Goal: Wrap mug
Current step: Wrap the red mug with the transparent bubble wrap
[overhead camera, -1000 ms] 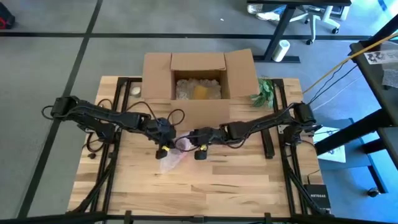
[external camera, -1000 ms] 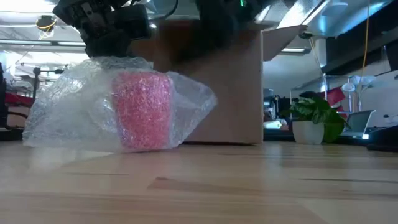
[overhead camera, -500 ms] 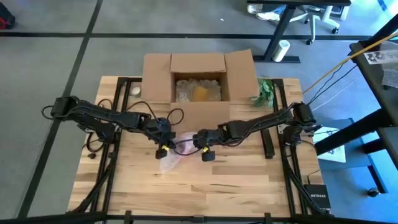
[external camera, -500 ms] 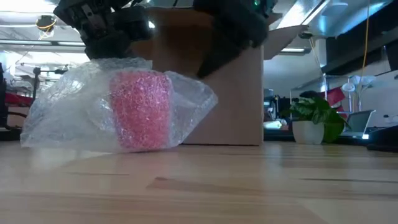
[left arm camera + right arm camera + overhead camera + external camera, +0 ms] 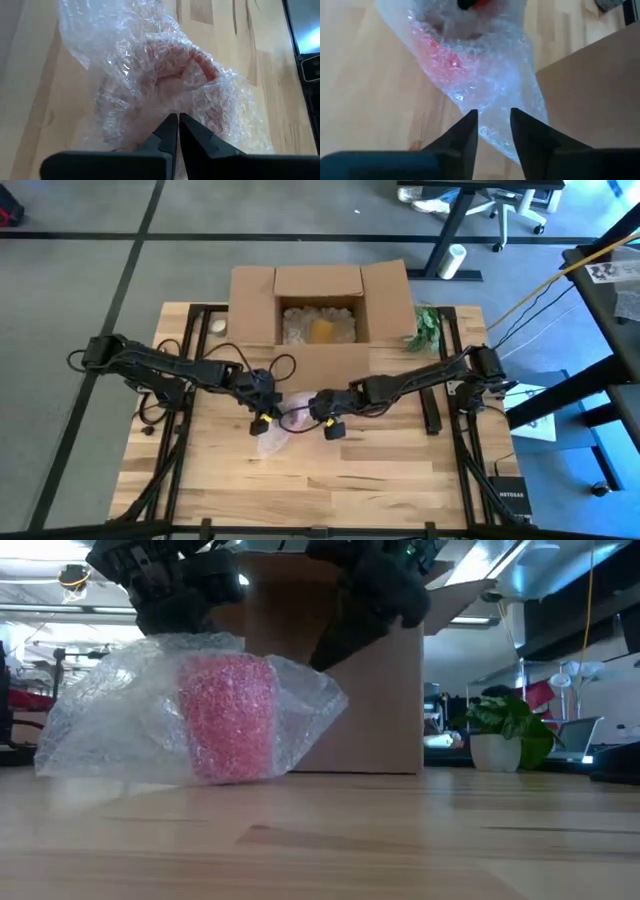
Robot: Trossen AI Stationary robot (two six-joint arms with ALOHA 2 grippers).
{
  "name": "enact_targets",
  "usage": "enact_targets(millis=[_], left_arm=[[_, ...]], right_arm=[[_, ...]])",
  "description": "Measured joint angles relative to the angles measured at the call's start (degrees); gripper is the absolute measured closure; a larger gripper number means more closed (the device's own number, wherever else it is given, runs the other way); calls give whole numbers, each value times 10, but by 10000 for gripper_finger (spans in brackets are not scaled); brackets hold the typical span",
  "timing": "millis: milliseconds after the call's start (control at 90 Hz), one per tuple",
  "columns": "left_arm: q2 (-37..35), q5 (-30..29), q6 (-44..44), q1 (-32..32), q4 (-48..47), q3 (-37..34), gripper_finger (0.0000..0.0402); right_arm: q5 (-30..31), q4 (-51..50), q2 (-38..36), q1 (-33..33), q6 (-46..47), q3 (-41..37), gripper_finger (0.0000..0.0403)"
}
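On the bench point(image 5: 420, 840) before the box, the pink mug point(image 5: 228, 718) (probably breakable) sits in soft, slippery bubble wrap point(image 5: 110, 720); left hand point(image 5: 173, 131) pinches its edge, right hand point(image 5: 492, 131) hovers parted.

The right gripper point(image 5: 318, 415) now sits closer to the bubble wrap point(image 5: 278, 432) around the pink mug point(image 5: 226, 715). It hangs lower, just above the wrap's loose edge beside the cardboard box point(image 5: 320, 310).

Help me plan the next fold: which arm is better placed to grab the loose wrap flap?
The right. Its gripper is open just above the loose bubble wrap beside the mug. The left gripper is shut on the wrap's other side, probably anchoring it.
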Motion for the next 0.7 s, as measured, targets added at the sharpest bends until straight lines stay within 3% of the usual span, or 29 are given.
enact_targets(millis=[367,444,556,700], left_arm=[[0,1,-3,0,1,0,402],[0,1,-4,0,1,0,402],[0,1,-3,0,0,0,402],[0,1,-2,0,1,0,402]], right_arm=[[41,20,41,-5,-38,0,290],[77,24,47,-5,-30,0,313],[81,38,46,-4,-13,0,385],[69,38,40,-4,-4,28,399]])
